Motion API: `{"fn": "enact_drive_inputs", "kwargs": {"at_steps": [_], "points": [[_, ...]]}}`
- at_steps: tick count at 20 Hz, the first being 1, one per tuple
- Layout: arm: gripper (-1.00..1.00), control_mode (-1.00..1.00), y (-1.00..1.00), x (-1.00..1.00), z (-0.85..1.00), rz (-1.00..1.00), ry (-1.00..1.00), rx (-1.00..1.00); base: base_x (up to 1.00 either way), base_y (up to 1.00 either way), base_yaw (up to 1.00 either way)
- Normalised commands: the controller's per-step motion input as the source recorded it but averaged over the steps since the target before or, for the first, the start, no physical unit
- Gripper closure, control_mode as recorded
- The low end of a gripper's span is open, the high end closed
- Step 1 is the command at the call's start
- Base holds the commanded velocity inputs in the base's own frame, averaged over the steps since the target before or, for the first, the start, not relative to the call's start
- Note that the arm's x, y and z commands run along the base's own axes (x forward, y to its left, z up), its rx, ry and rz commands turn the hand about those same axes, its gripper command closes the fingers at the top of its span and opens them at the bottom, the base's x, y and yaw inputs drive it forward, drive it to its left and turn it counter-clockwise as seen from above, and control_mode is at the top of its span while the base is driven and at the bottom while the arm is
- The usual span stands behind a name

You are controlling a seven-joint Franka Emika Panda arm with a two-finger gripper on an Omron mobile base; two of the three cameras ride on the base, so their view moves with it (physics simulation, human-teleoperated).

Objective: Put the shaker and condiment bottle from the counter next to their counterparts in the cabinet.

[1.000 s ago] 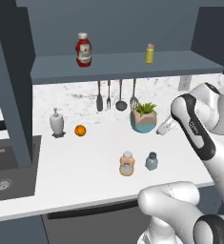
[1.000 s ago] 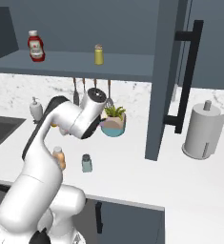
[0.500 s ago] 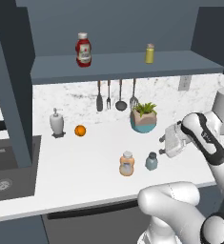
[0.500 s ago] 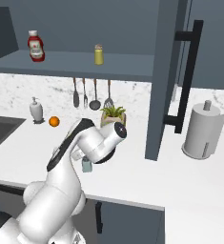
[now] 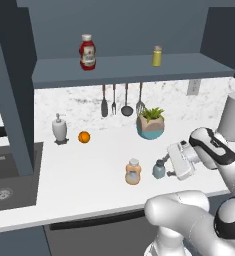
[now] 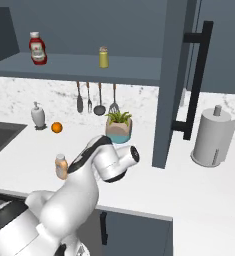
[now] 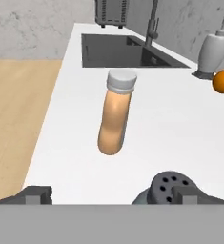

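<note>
Hand view is showing the gripper spreading wide around the round, perforated-capped shaker, beside the smooth cylindrical condiment bottle.

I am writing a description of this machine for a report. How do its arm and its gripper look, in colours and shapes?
The arm is made of thick, rounded, glossy white segments with dark bands at the joints. No cables are visible. The gripper has a white, boxy body, and its jaws are small, dark grey and blocky.
</note>
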Motion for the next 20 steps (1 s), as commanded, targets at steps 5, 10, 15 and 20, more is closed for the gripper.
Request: {"fn": "enact_drive_inputs", "kwargs": {"at_steps": [5,10,15,20], "points": [[-1.00,-1.00,0.00,0.00,-0.03,0.02,-0.01,0.00,0.00,0.00,0.00],[-1.00,-1.00,0.00,0.00,0.00,0.00,0.00,0.00,0.00,0.00,0.00],[-1.00,-1.00,0.00,0.30,0.00,0.00,0.00,0.00,0.00,0.00,0.00],[-1.00,-1.00,0.00,0.44,0.00,0.00,0.00,0.00,0.00,0.00,0.00]]}}
